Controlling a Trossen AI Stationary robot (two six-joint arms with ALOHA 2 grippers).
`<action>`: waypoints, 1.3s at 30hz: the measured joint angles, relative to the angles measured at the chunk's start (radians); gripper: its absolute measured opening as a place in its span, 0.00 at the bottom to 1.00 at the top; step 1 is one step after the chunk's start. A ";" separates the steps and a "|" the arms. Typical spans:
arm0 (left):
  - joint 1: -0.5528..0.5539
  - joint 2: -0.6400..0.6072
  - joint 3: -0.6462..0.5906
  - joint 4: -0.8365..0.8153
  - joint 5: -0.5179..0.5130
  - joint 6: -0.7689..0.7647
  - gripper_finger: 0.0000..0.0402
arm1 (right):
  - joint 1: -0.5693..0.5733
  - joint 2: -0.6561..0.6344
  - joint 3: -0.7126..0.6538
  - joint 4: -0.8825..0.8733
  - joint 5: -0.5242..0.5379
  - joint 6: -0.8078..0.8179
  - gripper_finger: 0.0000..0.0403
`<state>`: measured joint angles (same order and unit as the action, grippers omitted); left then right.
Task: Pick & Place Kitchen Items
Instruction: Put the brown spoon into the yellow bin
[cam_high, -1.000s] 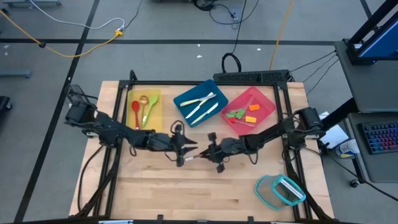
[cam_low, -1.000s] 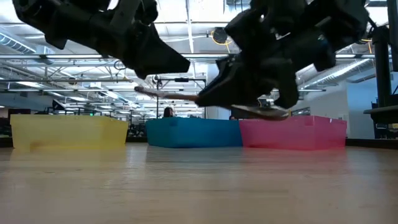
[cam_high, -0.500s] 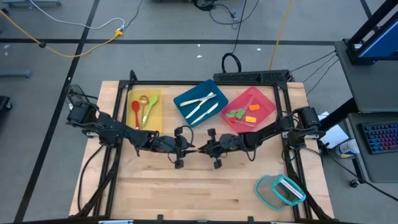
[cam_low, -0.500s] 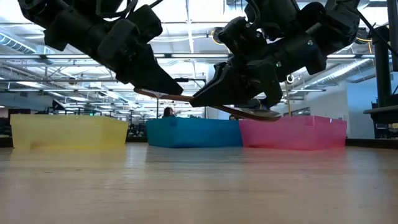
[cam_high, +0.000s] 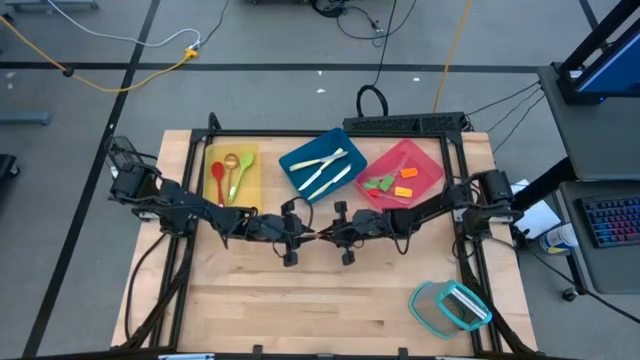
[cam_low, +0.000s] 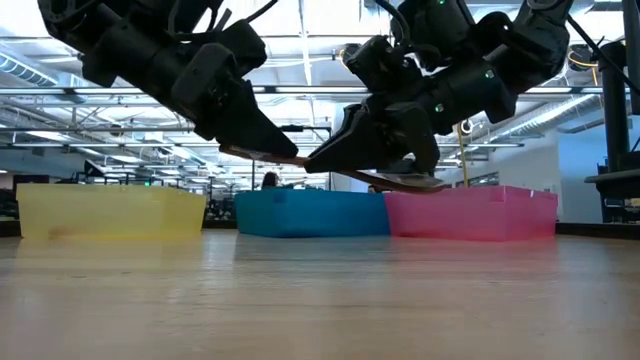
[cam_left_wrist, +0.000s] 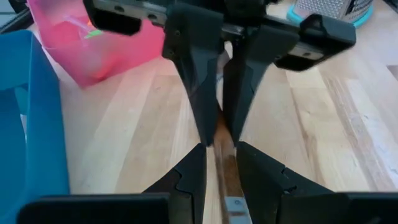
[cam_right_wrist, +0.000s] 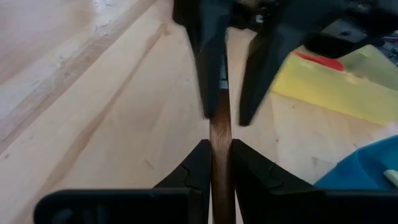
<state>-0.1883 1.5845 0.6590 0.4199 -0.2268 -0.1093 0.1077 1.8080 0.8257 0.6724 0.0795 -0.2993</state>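
Wooden spoon: a wooden spoon (cam_low: 330, 170) hangs level above mid-table, between both arms.
Right gripper (cam_high: 326, 234): pinching the spoon's 3 o'clock end.
Left gripper (cam_high: 308, 235): fingers around the 9 o'clock end, spread slightly wider.
Done: spoons in yellow tray (cam_high: 249, 152) at 11 o'clock, knives in blue tray (cam_high: 296, 156), small pieces in pink tray (cam_high: 430, 160).
Left: I'd judge this spoon goes to the yellow tray.
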 joint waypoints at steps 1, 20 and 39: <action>0.000 0.000 0.000 -0.003 0.001 0.000 0.23 | -0.004 0.000 0.000 0.003 0.000 0.000 0.10; 0.040 0.000 -0.001 0.001 0.002 0.072 0.23 | -0.016 -0.001 0.001 0.031 0.001 0.000 0.10; 0.042 0.000 -0.001 -0.007 -0.001 0.079 0.15 | -0.017 0.000 0.000 0.063 0.001 -0.031 0.14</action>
<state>-0.1463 1.5845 0.6579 0.4133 -0.2280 -0.0303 0.0910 1.8084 0.8257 0.7353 0.0803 -0.3305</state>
